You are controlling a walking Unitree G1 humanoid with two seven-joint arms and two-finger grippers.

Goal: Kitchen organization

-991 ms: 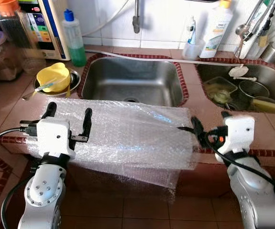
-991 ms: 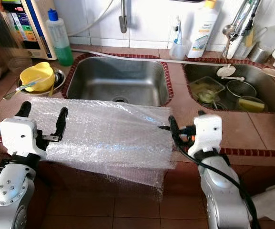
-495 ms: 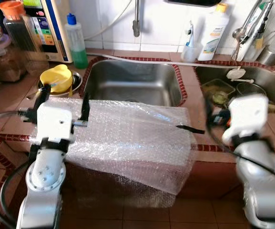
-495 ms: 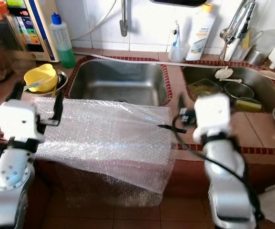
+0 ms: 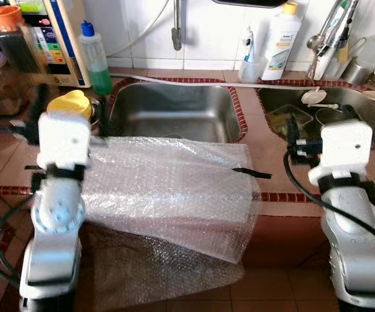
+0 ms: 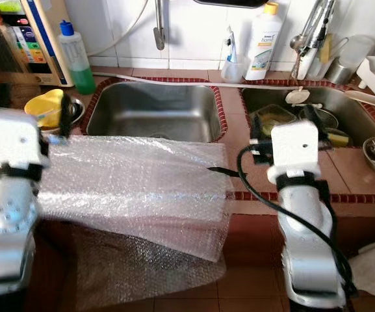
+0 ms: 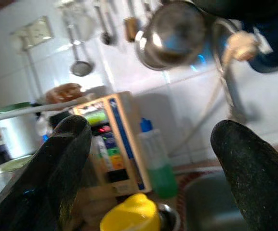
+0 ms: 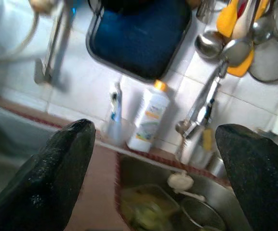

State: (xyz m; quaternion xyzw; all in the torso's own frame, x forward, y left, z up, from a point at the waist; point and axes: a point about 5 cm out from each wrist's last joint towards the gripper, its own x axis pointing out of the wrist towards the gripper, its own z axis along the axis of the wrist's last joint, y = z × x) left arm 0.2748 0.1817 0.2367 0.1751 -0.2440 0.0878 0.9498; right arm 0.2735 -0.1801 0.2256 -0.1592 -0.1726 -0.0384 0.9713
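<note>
Bubble wrap: the sheet (image 5: 174,188) lies across the bench (image 5: 275,156) in front of the sink (image 5: 171,110), its front edge hanging over toward the floor.
Left gripper: mine (image 7: 148,159) is raised, fingers spread, holding nothing.
Right gripper: mine (image 8: 153,159) is raised too, spread and empty.
Progress: I judge the wrap not yet tidied; folding or removing it remains.
Around: yellow cup (image 5: 73,104), green bottle (image 5: 95,58), second basin (image 5: 304,117) holding dishes.
In the way: a thin black strip lies on the wrap's right end.
</note>
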